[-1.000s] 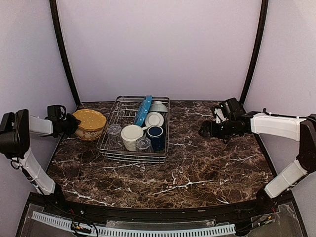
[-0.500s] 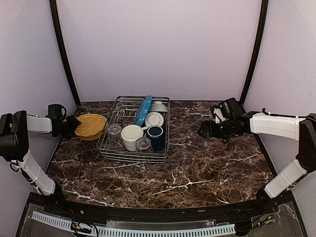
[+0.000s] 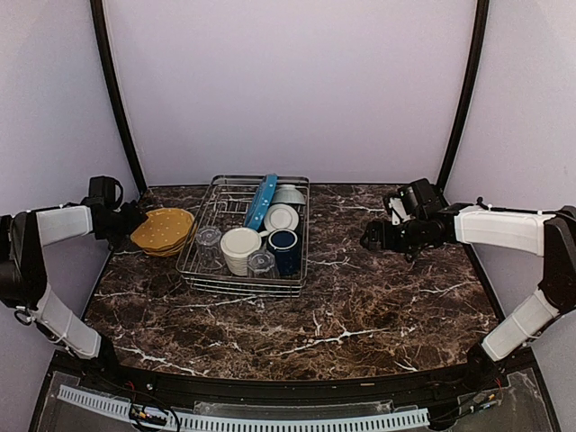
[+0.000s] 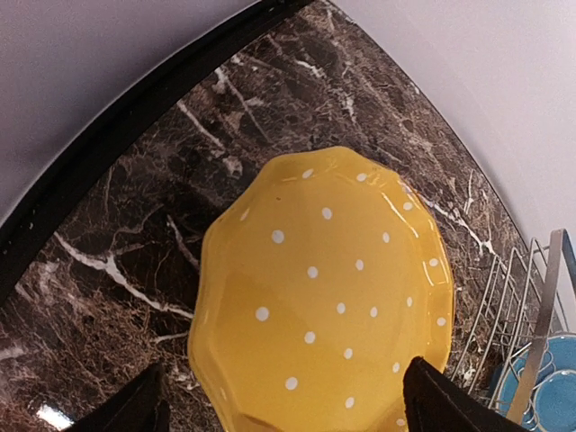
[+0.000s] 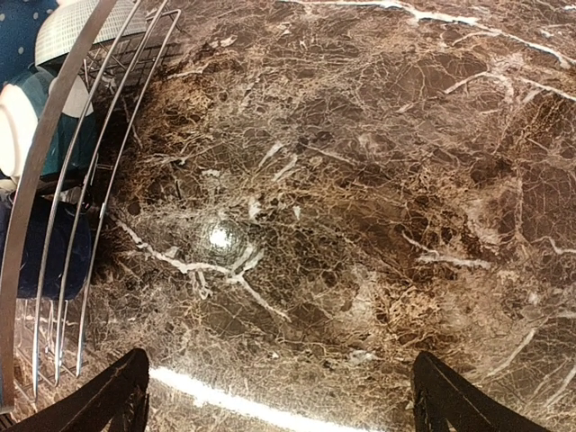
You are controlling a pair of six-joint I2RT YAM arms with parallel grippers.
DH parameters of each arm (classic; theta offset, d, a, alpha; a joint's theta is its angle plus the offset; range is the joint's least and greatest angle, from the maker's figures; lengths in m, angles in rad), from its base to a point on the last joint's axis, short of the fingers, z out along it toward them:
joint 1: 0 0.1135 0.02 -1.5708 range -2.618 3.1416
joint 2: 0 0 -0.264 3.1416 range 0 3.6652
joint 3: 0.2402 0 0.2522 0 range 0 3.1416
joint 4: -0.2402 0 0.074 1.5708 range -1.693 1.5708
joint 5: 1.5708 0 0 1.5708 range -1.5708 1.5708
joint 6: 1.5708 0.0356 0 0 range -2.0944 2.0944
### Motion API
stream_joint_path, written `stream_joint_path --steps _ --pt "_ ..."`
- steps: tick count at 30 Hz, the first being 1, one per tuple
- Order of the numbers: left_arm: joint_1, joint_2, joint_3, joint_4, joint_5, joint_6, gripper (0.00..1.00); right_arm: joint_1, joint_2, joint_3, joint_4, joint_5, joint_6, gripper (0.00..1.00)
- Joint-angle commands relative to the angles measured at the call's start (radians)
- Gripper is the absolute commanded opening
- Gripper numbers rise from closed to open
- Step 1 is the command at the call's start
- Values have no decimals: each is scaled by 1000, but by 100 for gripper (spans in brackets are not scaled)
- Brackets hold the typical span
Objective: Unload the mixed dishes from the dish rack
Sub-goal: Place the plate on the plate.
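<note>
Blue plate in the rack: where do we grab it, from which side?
Take the blue plate by its upper rim, coming down from above. It stands on edge in the dish rack, so only that thin rim is free; set the fingers one on each face. A cream bowl sits close on its right, so clearance there looks tight.

White smooth arm links, black joints; left claw [image 4: 288, 405] and right claw [image 5: 283, 400] black
</note>
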Motion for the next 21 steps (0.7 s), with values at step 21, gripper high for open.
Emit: stream_joint_path --steps 21 --pt "-834 147 611 -405 -746 585 94 9 -4 -27 31 17 -5 99"
